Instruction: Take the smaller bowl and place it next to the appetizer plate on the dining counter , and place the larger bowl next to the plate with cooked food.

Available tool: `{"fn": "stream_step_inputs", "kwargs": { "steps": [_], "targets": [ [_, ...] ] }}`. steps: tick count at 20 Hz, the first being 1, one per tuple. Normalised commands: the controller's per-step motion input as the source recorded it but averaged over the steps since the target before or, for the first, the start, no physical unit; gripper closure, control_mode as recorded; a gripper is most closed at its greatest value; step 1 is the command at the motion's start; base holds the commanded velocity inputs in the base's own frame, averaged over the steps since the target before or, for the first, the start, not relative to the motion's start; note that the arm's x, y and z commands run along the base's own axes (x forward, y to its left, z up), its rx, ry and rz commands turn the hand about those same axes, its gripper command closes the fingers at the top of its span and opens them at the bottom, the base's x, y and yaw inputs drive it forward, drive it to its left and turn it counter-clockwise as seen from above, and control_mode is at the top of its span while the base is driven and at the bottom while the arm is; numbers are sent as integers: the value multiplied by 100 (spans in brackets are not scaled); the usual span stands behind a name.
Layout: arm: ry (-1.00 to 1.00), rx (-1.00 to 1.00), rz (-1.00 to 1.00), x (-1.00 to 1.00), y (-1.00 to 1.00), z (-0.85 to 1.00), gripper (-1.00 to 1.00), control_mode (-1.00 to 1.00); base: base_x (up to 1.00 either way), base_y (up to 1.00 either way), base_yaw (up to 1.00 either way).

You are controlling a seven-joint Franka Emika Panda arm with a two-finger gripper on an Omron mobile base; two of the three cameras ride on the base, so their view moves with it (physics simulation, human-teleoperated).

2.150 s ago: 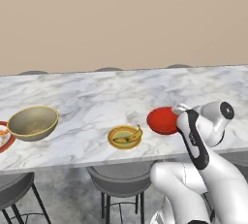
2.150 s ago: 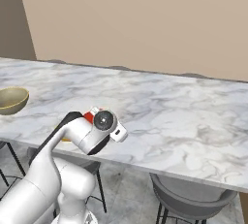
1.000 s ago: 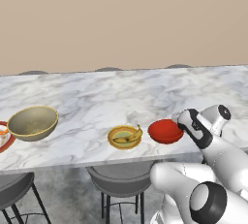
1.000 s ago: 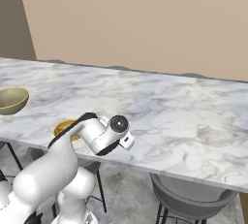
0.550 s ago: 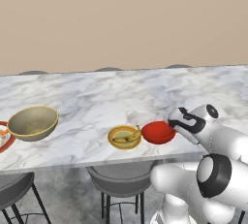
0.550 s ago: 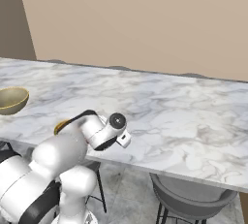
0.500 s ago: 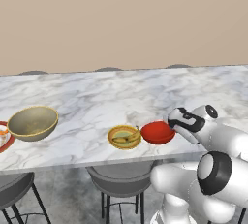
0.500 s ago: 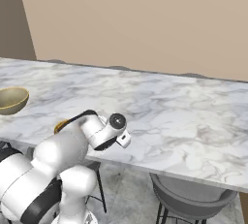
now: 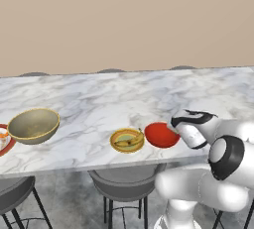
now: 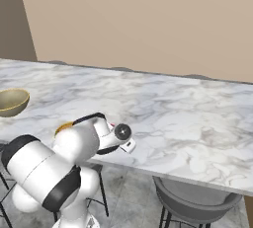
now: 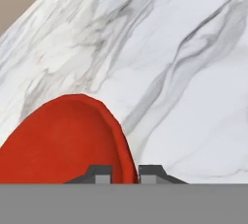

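The smaller bowl (image 9: 159, 135), glossy red, sits low at the dining counter (image 9: 99, 99), just right of the appetizer plate (image 9: 127, 140) with its yellow rim. My gripper (image 9: 174, 125) is shut on the bowl's right rim. In the hand view the red bowl (image 11: 63, 140) has its rim pinched between my fingertips (image 11: 100, 173), gripper (image 11: 125, 173). I cannot tell whether the bowl touches the marble. The larger bowl (image 9: 33, 125), olive-tan, stands at the left, also seen as the larger bowl (image 10: 12, 101). Beside it the red-rimmed plate with cooked food (image 9: 3, 139) is cut by the left edge.
Grey round stools (image 9: 126, 183) stand under the counter's near edge, another stool (image 10: 197, 202) to the right. A tan wall runs behind the counter. Bare marble (image 10: 188, 108) stretches right of my arm.
My gripper has carried the red bowl down and leftward, from a spot apart from the appetizer plate to right beside it. The arm has folded lower. The tan bowl has not moved.
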Motion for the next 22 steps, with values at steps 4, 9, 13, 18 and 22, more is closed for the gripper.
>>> {"fn": "stream_step_inputs", "kwargs": {
  "steps": [4, 9, 13, 18, 22],
  "targets": [
    [-11, -1, 0, 18, 3, -10, -100, -100, 0, 0, 0],
    [0, 0, -2, 4, -5, 61, -100, -100, 0, 0, 0],
    [13, 0, -1, 0, -23, 100, -100, -100, 0, 0, 0],
    [22, -4, 0, -16, -43, 100, -100, -100, 0, 0, 0],
    [34, -10, 0, -80, -41, 100, -100, -100, 0, 0, 0]
  ]
}}
